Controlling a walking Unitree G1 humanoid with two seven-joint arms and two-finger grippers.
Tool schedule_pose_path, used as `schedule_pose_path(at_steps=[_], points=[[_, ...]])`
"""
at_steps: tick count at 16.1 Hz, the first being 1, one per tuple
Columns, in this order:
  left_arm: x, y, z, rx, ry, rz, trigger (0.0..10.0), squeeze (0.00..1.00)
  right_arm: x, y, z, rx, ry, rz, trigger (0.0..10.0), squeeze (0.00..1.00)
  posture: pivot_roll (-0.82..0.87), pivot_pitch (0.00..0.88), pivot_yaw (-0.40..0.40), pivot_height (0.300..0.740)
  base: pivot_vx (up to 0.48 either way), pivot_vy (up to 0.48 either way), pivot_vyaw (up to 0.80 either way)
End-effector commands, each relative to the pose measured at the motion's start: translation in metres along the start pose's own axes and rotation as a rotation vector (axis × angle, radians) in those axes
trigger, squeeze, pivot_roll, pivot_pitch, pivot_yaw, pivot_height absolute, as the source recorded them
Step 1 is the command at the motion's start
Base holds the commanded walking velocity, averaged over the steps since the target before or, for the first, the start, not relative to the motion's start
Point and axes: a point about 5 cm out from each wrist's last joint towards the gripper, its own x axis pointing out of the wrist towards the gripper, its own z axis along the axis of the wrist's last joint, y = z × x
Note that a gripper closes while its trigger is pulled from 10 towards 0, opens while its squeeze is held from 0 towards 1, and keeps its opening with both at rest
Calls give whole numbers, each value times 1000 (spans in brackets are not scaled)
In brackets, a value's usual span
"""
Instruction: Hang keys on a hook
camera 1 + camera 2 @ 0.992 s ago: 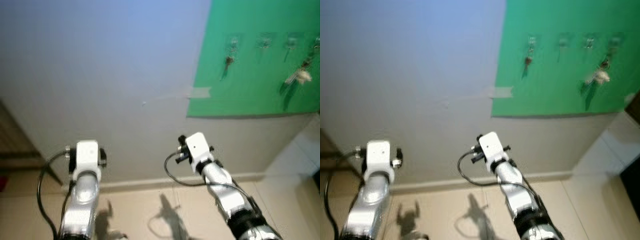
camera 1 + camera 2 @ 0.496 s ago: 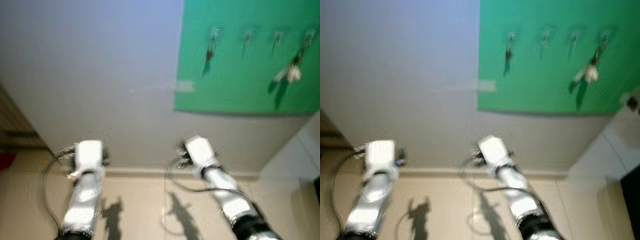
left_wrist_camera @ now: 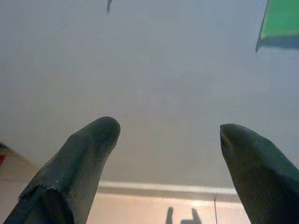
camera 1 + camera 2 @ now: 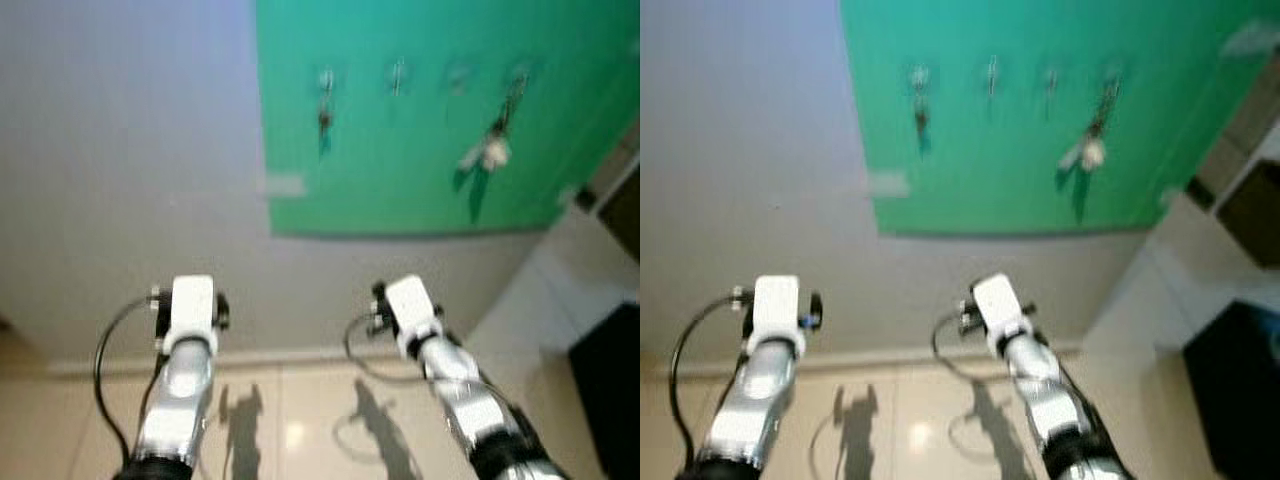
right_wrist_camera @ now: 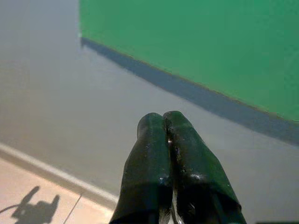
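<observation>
A green board (image 4: 420, 150) hangs on the grey wall ahead, with a row of small hooks (image 4: 398, 75) near its top. A dark key (image 4: 324, 118) hangs from the leftmost hook. A bunch with a pale tag (image 4: 487, 152) hangs from the rightmost. Both silver arms are raised toward the wall, below the board. My left gripper (image 3: 168, 135) is open and empty, facing bare wall. My right gripper (image 5: 163, 116) is shut, pointing at the board's lower edge (image 5: 187, 81). A faint glint shows low between its fingers (image 5: 149, 154); what it is cannot be made out.
A strip of tape (image 4: 283, 185) sits at the board's left edge. A pale baseboard (image 4: 280, 358) meets beige floor tiles (image 4: 300, 430). A white cabinet side (image 4: 560, 290) and a dark object (image 4: 610, 390) stand at the right.
The whole picture has slid left, so the camera has turned right and the board now sits in the middle. Both arms keep the same pose.
</observation>
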Motion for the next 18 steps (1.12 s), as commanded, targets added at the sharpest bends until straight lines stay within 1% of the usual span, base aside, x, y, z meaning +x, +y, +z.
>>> schedule_pose_path(at_steps=[1,9,11,14,16,18], points=[[1,10,-2,10,7,35,10000,0,5,8,9,-4,-33,28,10000,0,-77,0,4,736,322,-349,0],[0,12,-3,11,6,39,10000,0,5,10,8,-7,-23,36,10000,0,-75,0,2,736,307,-366,0],[0,14,-3,-6,4,67,10000,0,5,10,8,-8,-23,39,10000,0,-73,0,0,736,283,-384,0],[1,14,-3,-9,10,76,10000,0,6,10,11,3,-38,39,10000,0,-72,0,-2,736,0,0,0],[0,14,-2,-2,2,76,10000,0,7,9,16,-63,-61,47,10000,0,-72,0,-5,736,0,0,800],[0,14,-2,3,3,78,10000,0,7,8,16,-46,-58,36,10000,0,-72,0,-7,736,0,0,800]])
